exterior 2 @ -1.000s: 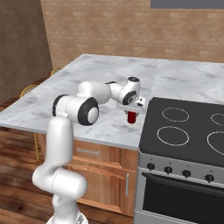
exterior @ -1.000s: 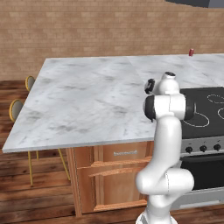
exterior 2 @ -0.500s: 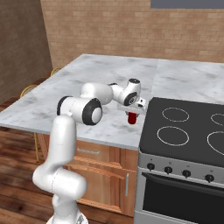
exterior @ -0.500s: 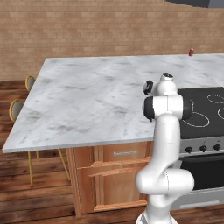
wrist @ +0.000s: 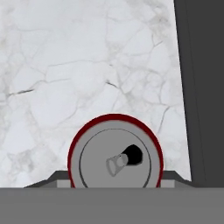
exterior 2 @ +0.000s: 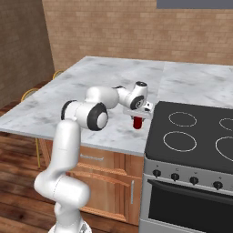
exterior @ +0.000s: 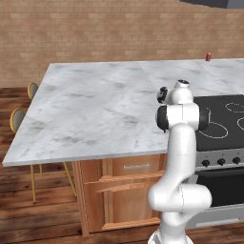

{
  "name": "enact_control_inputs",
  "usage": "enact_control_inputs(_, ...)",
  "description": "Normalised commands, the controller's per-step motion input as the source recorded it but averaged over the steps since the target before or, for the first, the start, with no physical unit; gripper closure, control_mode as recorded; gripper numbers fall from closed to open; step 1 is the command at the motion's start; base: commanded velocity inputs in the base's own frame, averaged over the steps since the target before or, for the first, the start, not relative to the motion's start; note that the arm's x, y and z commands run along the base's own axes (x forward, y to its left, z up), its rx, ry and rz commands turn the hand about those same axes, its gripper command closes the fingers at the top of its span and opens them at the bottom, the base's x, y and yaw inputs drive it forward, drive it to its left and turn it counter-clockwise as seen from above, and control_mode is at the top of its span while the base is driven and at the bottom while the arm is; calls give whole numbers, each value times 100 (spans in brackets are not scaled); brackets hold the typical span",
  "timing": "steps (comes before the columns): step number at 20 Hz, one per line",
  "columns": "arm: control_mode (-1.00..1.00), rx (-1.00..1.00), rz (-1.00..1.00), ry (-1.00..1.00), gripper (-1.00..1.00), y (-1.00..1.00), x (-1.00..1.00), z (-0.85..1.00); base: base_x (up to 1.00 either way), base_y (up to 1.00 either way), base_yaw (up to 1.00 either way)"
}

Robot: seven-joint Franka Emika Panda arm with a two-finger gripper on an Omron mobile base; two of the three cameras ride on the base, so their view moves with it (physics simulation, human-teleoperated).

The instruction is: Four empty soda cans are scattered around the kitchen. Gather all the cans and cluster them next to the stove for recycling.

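My gripper (exterior 2: 137, 119) is shut on a red soda can (exterior 2: 137, 123), held upright low over the marble counter (exterior 2: 91, 91), just left of the stove (exterior 2: 195, 132). In the hand view the can's grey top with its red rim (wrist: 115, 162) sits between my fingertips (wrist: 52, 179). The stove's black edge (wrist: 205, 87) runs down the right of that view, a short gap from the can. Whether the can's base touches the counter I cannot tell. A second red can (exterior: 208, 56) stands far back on the counter, behind the stove (exterior: 224, 119).
The marble island (exterior: 95, 109) stretches wide to the left of the arm. Two stools with yellow legs (exterior: 19, 124) stand at its far left side. Wooden cabinets (exterior 2: 109, 173) sit under the counter beside the oven front (exterior 2: 191, 200).
The arm's elbow has swung a little toward the stove. The gripper and the red can have sunk very slightly and otherwise stay in place.
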Motion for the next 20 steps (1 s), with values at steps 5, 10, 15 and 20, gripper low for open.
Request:
enact_control_inputs(5,-100,0,0,2,-100,0,7,-23,0,0,0)
enact_control_inputs(10,-100,0,0,0,-100,3,0,-3,0,0,0)
enact_control_inputs(15,-100,-1,0,0,-100,1,0,0,0,0,0)
enact_control_inputs(20,-100,-1,0,0,-100,3,0,0,0,0,0)
